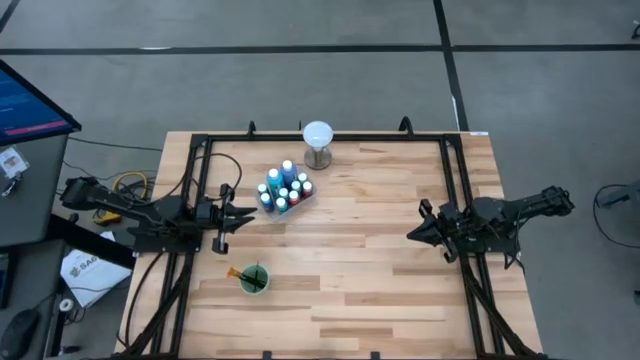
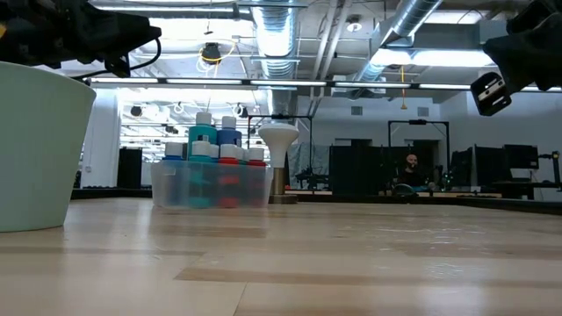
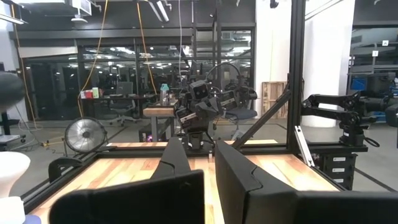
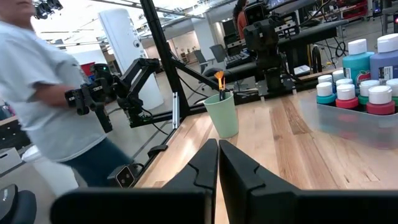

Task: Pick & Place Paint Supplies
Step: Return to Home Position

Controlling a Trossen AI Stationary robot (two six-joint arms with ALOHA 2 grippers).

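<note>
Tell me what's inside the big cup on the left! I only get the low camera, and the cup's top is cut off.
Observer: The green cup holds several brushes. An orange-tipped brush sticks up out of it.
Operator: Did any paint bottles get left lying around?
Observer: No. From above, all the paint bottles stand together in the clear tray, and none sit elsewhere on the table.
Operator: Are the pinchers holding anything?
Observer: Neither is. Both grippers are shut on nothing, and each is near its own side of the table.
</note>
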